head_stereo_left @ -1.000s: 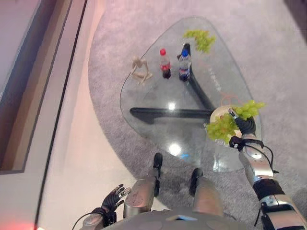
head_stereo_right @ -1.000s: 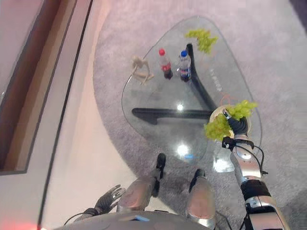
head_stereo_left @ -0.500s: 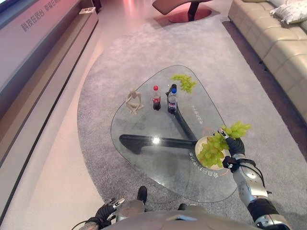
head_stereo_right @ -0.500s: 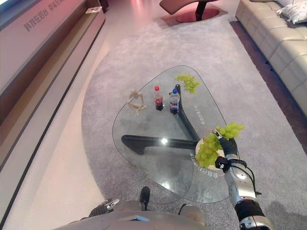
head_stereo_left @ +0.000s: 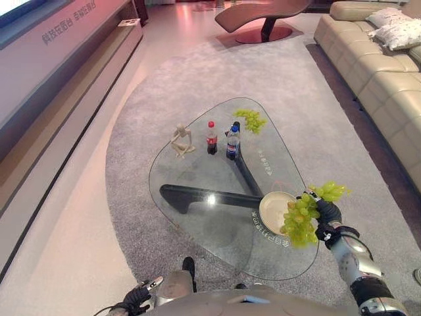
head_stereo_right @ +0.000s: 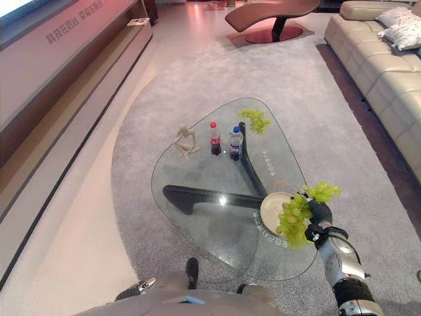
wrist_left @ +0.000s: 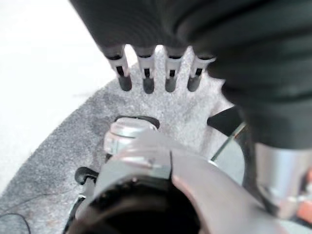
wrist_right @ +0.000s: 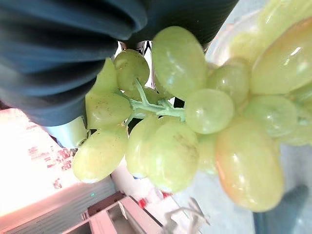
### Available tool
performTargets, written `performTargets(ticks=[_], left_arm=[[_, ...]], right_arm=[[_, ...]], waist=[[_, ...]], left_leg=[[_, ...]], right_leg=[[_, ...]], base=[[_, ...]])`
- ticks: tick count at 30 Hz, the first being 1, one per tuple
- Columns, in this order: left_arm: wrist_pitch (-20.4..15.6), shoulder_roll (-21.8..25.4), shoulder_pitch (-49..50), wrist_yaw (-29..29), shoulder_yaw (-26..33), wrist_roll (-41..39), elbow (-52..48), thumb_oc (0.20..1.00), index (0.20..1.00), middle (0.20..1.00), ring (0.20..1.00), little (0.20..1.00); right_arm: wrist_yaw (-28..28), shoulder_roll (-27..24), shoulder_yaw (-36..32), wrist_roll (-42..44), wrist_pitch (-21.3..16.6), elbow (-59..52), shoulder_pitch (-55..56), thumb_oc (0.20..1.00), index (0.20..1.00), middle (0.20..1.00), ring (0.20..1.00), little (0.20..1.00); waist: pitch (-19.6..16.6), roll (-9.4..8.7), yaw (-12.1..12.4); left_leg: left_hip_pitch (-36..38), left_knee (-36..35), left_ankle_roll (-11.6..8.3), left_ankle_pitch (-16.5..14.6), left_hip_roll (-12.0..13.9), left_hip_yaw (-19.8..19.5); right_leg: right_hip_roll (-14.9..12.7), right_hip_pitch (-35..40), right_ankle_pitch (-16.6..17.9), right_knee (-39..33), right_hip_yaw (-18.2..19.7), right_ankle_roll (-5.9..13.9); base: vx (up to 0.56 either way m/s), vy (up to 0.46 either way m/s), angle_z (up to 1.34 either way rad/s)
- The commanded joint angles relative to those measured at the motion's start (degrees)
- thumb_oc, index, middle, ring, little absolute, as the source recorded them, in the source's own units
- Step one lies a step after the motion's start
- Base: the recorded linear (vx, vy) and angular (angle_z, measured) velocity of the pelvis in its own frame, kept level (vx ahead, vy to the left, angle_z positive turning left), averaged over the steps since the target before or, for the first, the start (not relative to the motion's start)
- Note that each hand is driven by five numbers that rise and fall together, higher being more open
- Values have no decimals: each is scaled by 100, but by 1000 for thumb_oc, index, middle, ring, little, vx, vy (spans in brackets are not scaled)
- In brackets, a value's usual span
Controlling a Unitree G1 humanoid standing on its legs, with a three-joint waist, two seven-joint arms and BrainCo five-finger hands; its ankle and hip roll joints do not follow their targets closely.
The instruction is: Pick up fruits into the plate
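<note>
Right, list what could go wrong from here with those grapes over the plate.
1. The grape bunch in the right hand hangs over the plate's near rim, not its middle; released now, it may partly land on the glass table.
2. The plate sits near the table's edge, so a nudge from the hand could push it off.
3. Loose grapes dangle on thin stems and may drop and roll away.
</note>
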Motion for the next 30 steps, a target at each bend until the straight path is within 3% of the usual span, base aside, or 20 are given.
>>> performTargets(ticks=[1, 3, 4, 5, 6, 7, 9, 11, 14, 18, 20, 21, 22, 24, 29, 30], left_arm=[[-121, -33, -139, -2, 180, 231, 177, 1000, 1000, 1000, 1000, 1000], [-186, -54, -117, 12, 165, 286, 233, 1000, 1000, 1000, 1000, 1000], [-77, -36, -111, 68, 94, 233, 102, 1000, 1000, 1000, 1000, 1000], [-43, -9, -144, 90, 52, 215, 42, 1000, 1000, 1000, 1000, 1000], [-20, 31, -192, 98, 18, 207, 16, 1000, 1000, 1000, 1000, 1000], [-1, 105, -283, 143, -49, 209, -46, 1000, 1000, 1000, 1000, 1000], [-13, 142, -369, 191, -102, 90, -90, 1000, 1000, 1000, 1000, 1000], [-51, 162, -433, 225, -141, -22, -143, 1000, 1000, 1000, 1000, 1000], [41, 163, -653, 274, -289, -103, -325, 1000, 1000, 1000, 1000, 1000], [108, 174, -861, 225, -335, -176, -353, 1000, 1000, 1000, 1000, 1000], [159, 182, -934, 269, -364, -218, -396, 1000, 1000, 1000, 1000, 1000], [169, 188, -937, 291, -362, -225, -405, 1000, 1000, 1000, 1000, 1000], [160, 194, -921, 296, -361, -232, -405, 1000, 1000, 1000, 1000, 1000], [154, 181, -913, 406, -359, -303, -403, 1000, 1000, 1000, 1000, 1000], [171, 163, -912, 459, -350, -439, -427, 1000, 1000, 1000, 1000, 1000], [64, 69, -849, 447, -256, -460, -439, 1000, 1000, 1000, 1000, 1000]], right_arm=[[-2572, -24, 50, -4149, -2979, -673, -491, 200, 200, 200, 200, 200], [-2661, -387, 291, -3749, -2588, -864, -728, 200, 200, 200, 200, 200], [-2728, -530, 435, -3553, -2106, -1161, -1001, 200, 200, 200, 200, 200], [-2796, -589, 540, -3441, -1883, -1300, -1170, 200, 200, 200, 200, 200], [-2842, -602, 602, -3410, -1799, -1340, -1267, 200, 200, 200, 200, 200], [-2949, -581, 753, -3410, -1706, -1403, -1419, 200, 200, 200, 200, 200], [-3067, -538, 940, -3445, -1656, -1462, -1544, 200, 200, 200, 200, 200], [-3161, -478, 1063, -3510, -1626, -1499, -1610, 200, 200, 200, 200, 200], [-3737, -220, 1457, -3965, -1698, -1518, -1430, 200, 200, 200, 200, 200], [-4163, -10, 1786, -4405, -1776, -1384, -1439, 200, 200, 200, 200, 200], [-4455, 138, 2018, -4640, -1841, -1272, -1364, 200, 200, 200, 200, 200], [-4488, 189, 2080, -4679, -1858, -1229, -1323, 200, 200, 200, 200, 200], [-4509, 205, 2117, -4691, -1876, -1213, -1295, 200, 200, 200, 200, 200], [-4578, 268, 2222, -4802, -2123, -1035, -1098, 200, 200, 200, 200, 200], [-4594, 254, 2223, -4861, -2154, -948, -922, 200, 200, 200, 200, 200], [-4527, 183, 2309, -4985, -2227, -726, -754, 200, 200, 200, 200, 200]], waist=[[171, -3, 127], [112, -9, 172], [91, -11, 236], [91, 12, 257], [107, 33, 260], [182, 137, 271], [276, 216, 267], [346, 220, 244], [403, 175, 169], [460, 145, 18], [503, 93, -38], [499, 73, -38], [500, 53, -39], [417, 7, -83], [316, 8, -136], [215, 104, -222]], left_leg=[[540, -221, 291, -816, -417, -178], [533, -327, 339, -798, -426, -232], [599, -450, 401, -806, -437, -334], [611, -478, 445, -823, -403, -358], [594, -441, 484, -855, -385, -357], [577, -404, 584, -862, -335, -462], [529, -330, 681, -877, -276, -504], [510, -254, 744, -922, -274, -527], [579, -174, 771, -1032, -369, -803], [667, -101, 720, -1292, -430, -992], [825, -52, 607, -1622, -302, -1161], [880, -30, 570, -1736, -195, -1188], [920, -16, 540, -1793, -126, -1188], [907, -49, 389, -1814, 223, -1132], [1007, -180, 147, -1689, 572, -1091], [1266, -588, -207, -1301, 1124, -880]], right_leg=[[421, 96, 782, -597, 714, 272], [439, 29, 768, -583, 736, 305], [452, -30, 682, -460, 693, 294], [523, -117, 490, -158, 682, 238], [563, -287, 372, 293, 636, 222], [495, -795, 409, 1521, 513, 323], [404, -1259, 488, 2507, 560, 457], [391, -1455, 572, 2777, 785, 540], [-37, -1120, 802, 1644, 1280, 632], [-628, -1220, 1321, 467, 1886, 785], [-1074, -1291, 1952, -257, 2252, 1044], [-1164, -1339, 2058, -361, 2244, 1127], [-1176, -1364, 2097, -392, 2222, 1172], [-1087, -1206, 1729, -490, 2172, 1323], [-1012, -1027, 1502, -474, 2025, 1334], [-740, -890, 1221, -398, 1653, 1091]], base=[[84, 43, 4], [60, 60, 3], [23, 130, -11], [15, 164, -16], [-28, 184, -11], [-37, 149, -5], [-53, 99, -16], [-2, -16, -12], [67, -138, 13], [38, -205, 13], [135, -506, 8], [124, -520, -2], [62, -548, 2], [9, -512, 10], [17, -325, 25], [-13, -728, 35]])
